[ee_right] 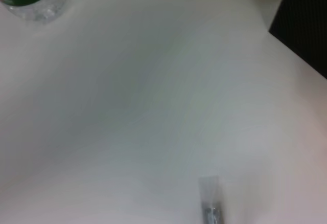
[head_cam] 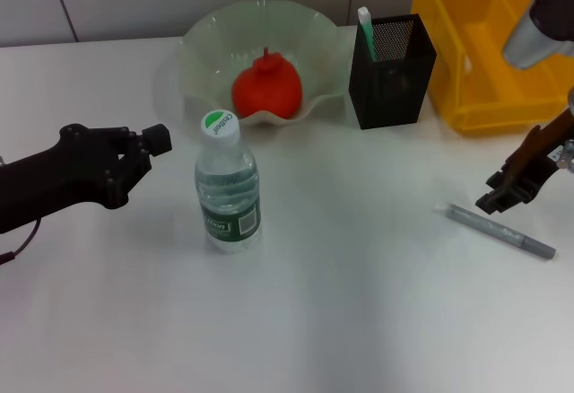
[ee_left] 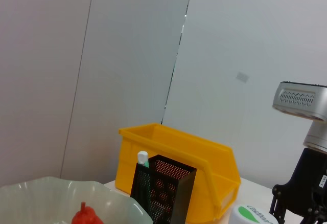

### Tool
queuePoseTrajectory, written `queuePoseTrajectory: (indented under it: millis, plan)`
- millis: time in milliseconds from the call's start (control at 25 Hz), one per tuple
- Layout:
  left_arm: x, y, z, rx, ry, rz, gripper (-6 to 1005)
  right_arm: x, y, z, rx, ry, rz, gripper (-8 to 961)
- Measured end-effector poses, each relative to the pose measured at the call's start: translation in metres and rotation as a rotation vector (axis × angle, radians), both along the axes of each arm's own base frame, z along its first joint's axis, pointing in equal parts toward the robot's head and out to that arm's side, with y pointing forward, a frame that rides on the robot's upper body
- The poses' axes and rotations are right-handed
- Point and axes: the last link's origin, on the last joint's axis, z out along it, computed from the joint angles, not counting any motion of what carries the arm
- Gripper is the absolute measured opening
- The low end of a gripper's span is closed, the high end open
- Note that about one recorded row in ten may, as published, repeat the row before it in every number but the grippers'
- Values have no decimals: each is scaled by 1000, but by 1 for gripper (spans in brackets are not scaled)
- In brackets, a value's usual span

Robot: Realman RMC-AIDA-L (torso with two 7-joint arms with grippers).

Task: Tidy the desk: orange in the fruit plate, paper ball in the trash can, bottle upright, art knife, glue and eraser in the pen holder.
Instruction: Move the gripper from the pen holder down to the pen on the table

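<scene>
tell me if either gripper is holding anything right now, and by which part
Nothing is held. The left gripper hangs free beside the upright bottle; the right gripper hovers just above the grey art knife.

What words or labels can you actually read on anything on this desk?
Bottle cap: green printed lettering, too small to read for certain.
Bottle label: dark green with white print, too blurred to read.
Grey art knife: no readable marking.
Orange, fruit plate, pen holder and trash can: no text visible.
</scene>
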Motion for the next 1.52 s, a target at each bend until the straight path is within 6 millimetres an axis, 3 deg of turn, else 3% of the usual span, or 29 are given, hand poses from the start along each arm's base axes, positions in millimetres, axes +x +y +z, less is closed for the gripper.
queuePoseTrajectory:
  millis: [1520]
  plan:
    - [0, -2, 0, -4, -3, -3, 74, 3, 5, -27, -55, 6, 29, 317]
